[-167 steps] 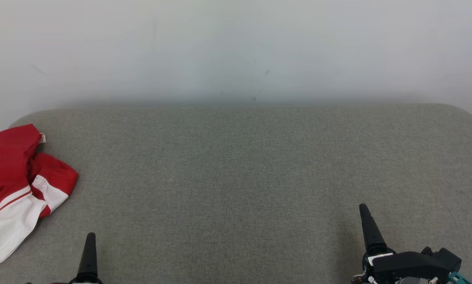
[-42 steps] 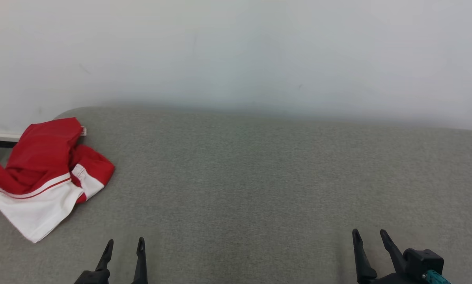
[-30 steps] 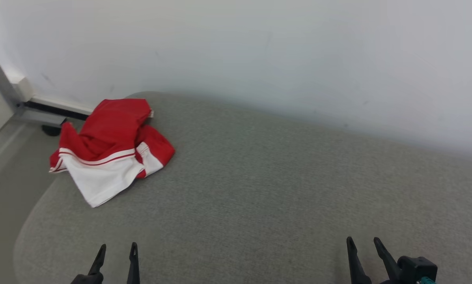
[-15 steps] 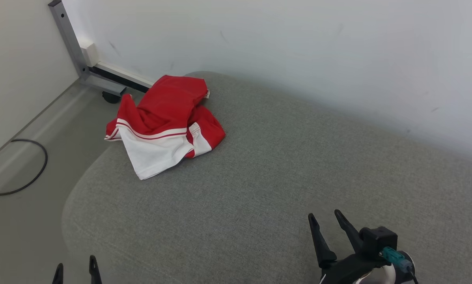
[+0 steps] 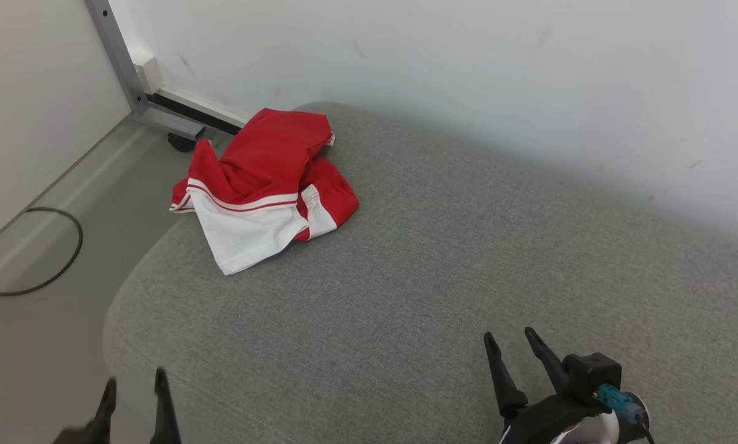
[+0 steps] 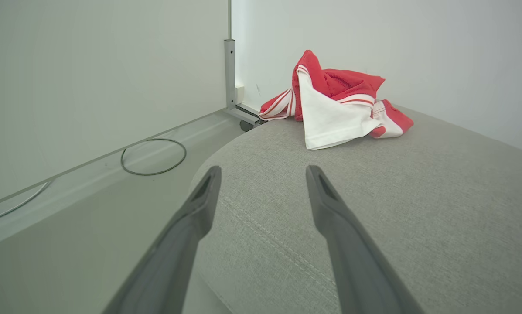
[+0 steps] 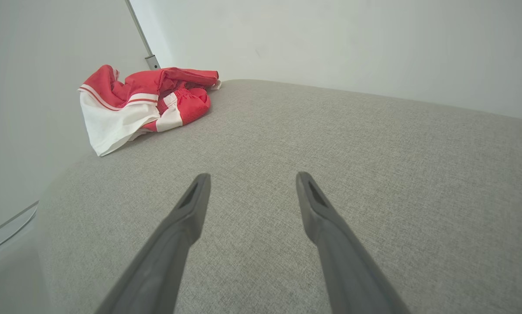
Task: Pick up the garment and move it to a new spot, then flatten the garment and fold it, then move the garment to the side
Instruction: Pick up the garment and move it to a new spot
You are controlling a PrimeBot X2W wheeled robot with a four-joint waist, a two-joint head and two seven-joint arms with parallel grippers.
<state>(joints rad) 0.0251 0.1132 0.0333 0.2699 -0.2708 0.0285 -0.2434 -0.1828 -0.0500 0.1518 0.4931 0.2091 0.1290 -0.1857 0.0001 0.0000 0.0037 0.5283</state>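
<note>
Left claw: the left gripper (image 5: 134,377), with two long dark fingers, stands spread wide and holds nothing.
Left claw position: it hangs at the near rounded corner of the broad grey woven-fabric cushion (image 5: 442,259). In the left wrist view its left finger is over the pale grey floor (image 5: 29,345) and its right finger over the fabric.
Right claw: the right gripper (image 5: 508,334) is also spread wide and empty, over bare grey fabric.
Garment: the crumpled red-and-white cloth garment (image 5: 264,185) lies in a loose heap with a white panel edged by thin red stripes.
Garment from left claw: ahead and a little to the right, well apart from the fingertips.
Garment from right claw: far ahead and off to the left, well apart.
Garment on cushion: it sits at the corner farthest from both claws, and a red fold reaches over the cushion's left edge.
Beyond the garment: a plain white wall (image 5: 467,74) and a grey metal post (image 5: 113,49).
Left of left claw: a thin black cable loop (image 5: 81,237) lies on the floor.
</note>
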